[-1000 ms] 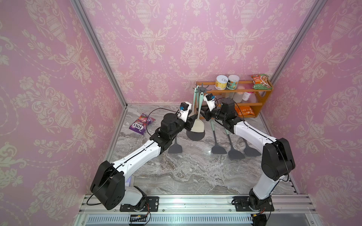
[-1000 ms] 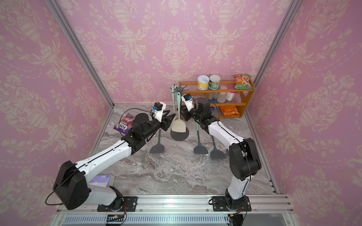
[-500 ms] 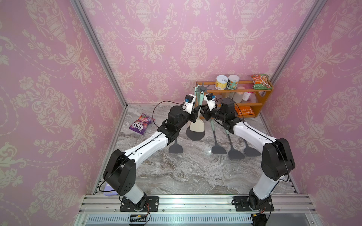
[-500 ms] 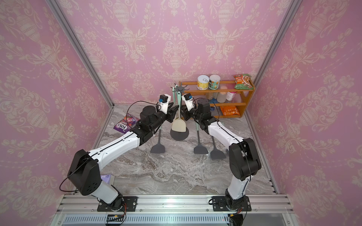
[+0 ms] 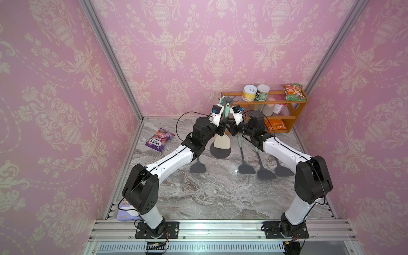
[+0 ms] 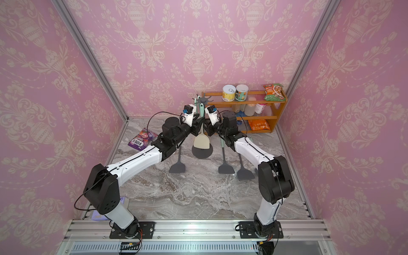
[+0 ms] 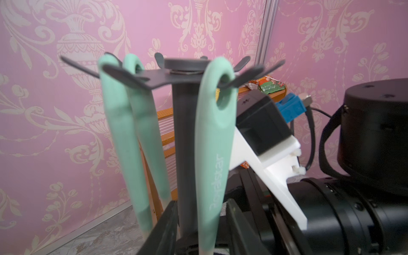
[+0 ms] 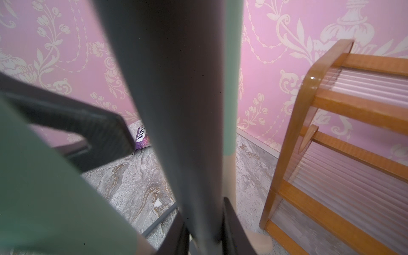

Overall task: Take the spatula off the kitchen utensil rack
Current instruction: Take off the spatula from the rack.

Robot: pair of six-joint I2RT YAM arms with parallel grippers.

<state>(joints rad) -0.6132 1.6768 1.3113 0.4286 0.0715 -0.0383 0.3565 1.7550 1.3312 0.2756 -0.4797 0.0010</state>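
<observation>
The kitchen utensil rack (image 5: 228, 101) stands at the back of the table, its disc base (image 5: 220, 152) showing in both top views. A spatula (image 5: 222, 141) with a mint handle (image 7: 212, 154) and cream blade hangs from one hook. My left gripper (image 7: 202, 204) is open, one finger on each side of that handle, with small gaps. Its place in a top view is (image 6: 199, 123). My right gripper (image 8: 204, 216) is shut on the rack's pole (image 8: 176, 88), just right of the left gripper (image 5: 224, 124). Two more mint handles (image 7: 123, 132) hang behind.
Several dark spatulas (image 5: 245, 170) lie on the marble table right of the rack, and one (image 5: 198, 167) lies under my left arm. An orange wooden shelf (image 5: 297, 110) with cans (image 5: 250, 93) stands close behind my right wrist. A purple candy bag (image 5: 160, 139) lies at the left.
My left arm has swung in and up towards the rack, bringing its jaws around the hanging handle, and they have narrowed a little. The right arm has stayed still on the pole.
</observation>
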